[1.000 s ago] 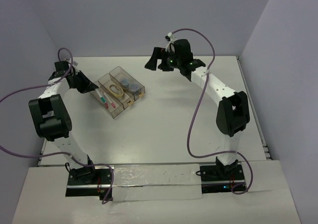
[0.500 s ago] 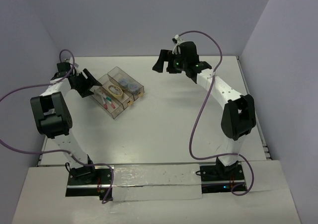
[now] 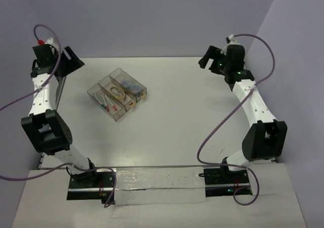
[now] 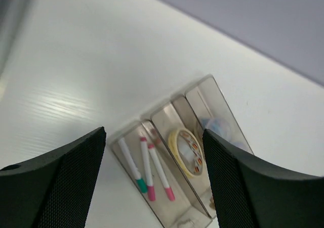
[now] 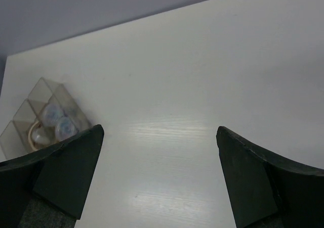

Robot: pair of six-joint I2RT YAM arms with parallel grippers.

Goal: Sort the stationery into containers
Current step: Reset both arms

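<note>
The containers [image 3: 94, 93], three joined clear bins, sit left of the table's middle. The left bin holds white pens [image 3: 107, 103], seen from the left wrist as one green-tipped pen [image 4: 132, 167] and two red-tipped pens [image 4: 160, 166]. A tan loop [image 4: 188, 152] lies in the middle bin, and bluish-grey round pieces [image 5: 57, 122] lie in the right bin. My left gripper [image 3: 71, 62] hangs open and empty high at the far left, looking down on the bins [image 4: 199, 99]. Over the far right, my right gripper [image 3: 205, 61] is open and empty, with the bins [image 5: 43, 89] at its view's left edge.
Walls close the table in at the back and on both sides. Purple cables loop from both arms. The arm bases stand on a taped strip at the near edge [image 3: 157, 185]. Bare white tabletop [image 5: 172, 111] lies under the right gripper.
My left gripper went from shut beside the bins to open, then rose and pulled back to the far-left corner. The right arm swung away to the far right, still open.
</note>
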